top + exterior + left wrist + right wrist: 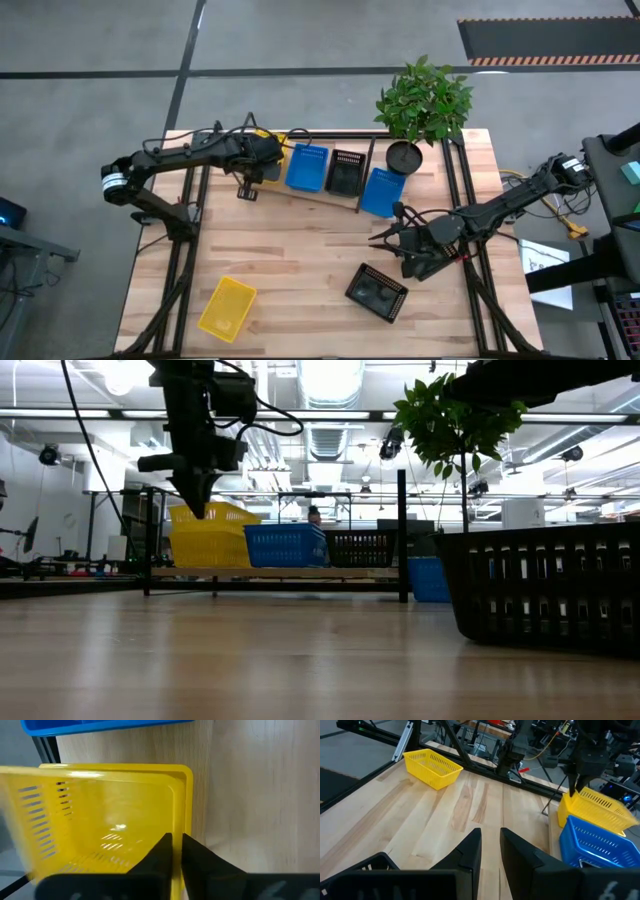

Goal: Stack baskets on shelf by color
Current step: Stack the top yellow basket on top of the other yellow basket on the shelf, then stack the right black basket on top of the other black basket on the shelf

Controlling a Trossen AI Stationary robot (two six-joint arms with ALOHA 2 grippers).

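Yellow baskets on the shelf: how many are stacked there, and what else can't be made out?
- Yellow baskets: count unclear; in the high view the left gripper and its arm cover them.
- Blue basket, left wrist view: cut off by the edge.
- Black basket, low view: cut off by the edge; it blocks the table behind.

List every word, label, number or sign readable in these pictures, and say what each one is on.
None can be read.
Yellow baskets, blue baskets, black baskets: no print shows.
Shelf, table and plant pot: bare of text.
Hazard-striped floor mat: stripes only, no words.
Room behind the table in the low view: any signs are too small and blurred.
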